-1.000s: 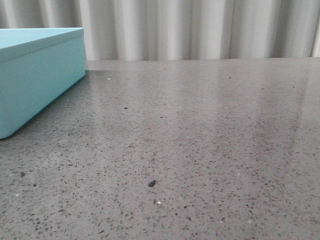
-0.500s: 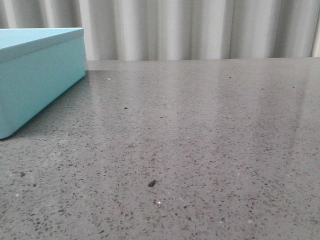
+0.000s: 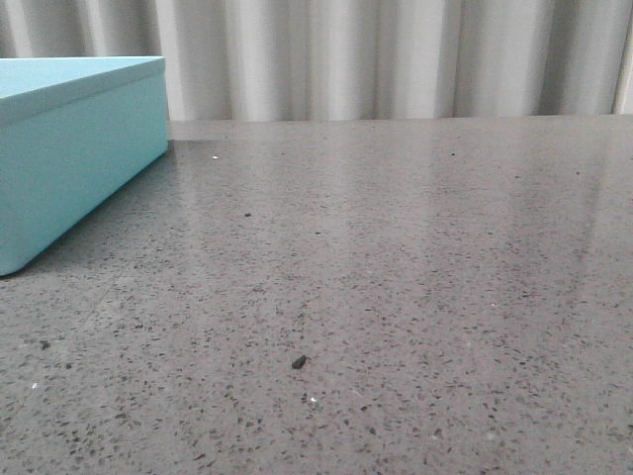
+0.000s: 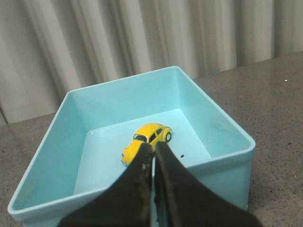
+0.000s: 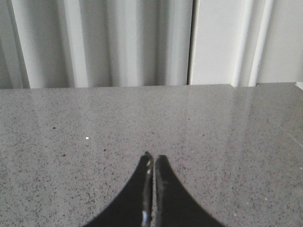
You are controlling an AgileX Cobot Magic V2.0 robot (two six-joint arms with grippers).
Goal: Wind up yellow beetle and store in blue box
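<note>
The yellow beetle (image 4: 146,140) stands on its wheels on the floor of the blue box (image 4: 222,163), near the middle. My left gripper (image 4: 153,145) hangs above the box's near wall, shut and empty, its tips covering part of the car from this angle. In the front view only the blue box (image 3: 79,148) shows, at the far left of the table; its inside is hidden there. My right gripper (image 5: 153,157) is shut with nothing in it, low over bare grey table.
A speckled grey tabletop (image 3: 396,277) spreads right of the box, with a small dark crumb (image 3: 299,362) near the front. Pale pleated curtains (image 3: 396,59) close off the table's far edge. A dark speck (image 4: 182,155) lies on the box floor beside the car.
</note>
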